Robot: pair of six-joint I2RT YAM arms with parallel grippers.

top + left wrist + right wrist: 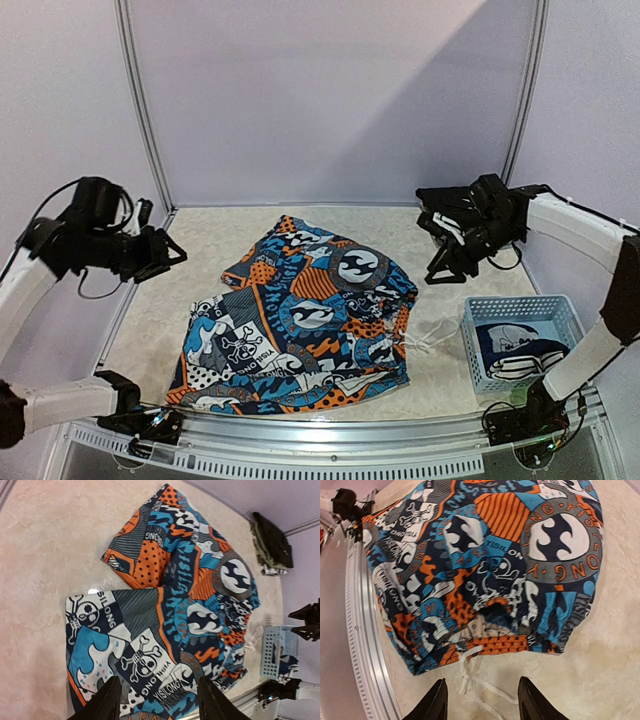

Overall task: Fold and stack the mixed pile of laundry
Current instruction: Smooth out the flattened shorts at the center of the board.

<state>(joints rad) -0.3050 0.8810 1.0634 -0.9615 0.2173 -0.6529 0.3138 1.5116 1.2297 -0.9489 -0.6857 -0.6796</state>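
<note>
A pair of orange-blue-white cartoon-print shorts point(300, 320) lies spread flat in the middle of the table. Its waistband faces right, with a white drawstring point(470, 672) trailing onto the tabletop. My left gripper point(172, 255) hovers left of the shorts, open with nothing between its fingers. In the left wrist view the shorts point(170, 605) lie below the left gripper point(157, 702). My right gripper point(447, 270) hangs above the table right of the shorts, open and holding nothing. In the right wrist view the right gripper point(482, 702) is just off the waistband point(510, 642).
A pale blue lattice basket point(520, 303) stands at the front right with a blue, white and black garment point(525, 350) inside. A folded dark olive cloth point(272, 545) lies at the far right of the table. A metal rail point(360, 630) runs along the near edge.
</note>
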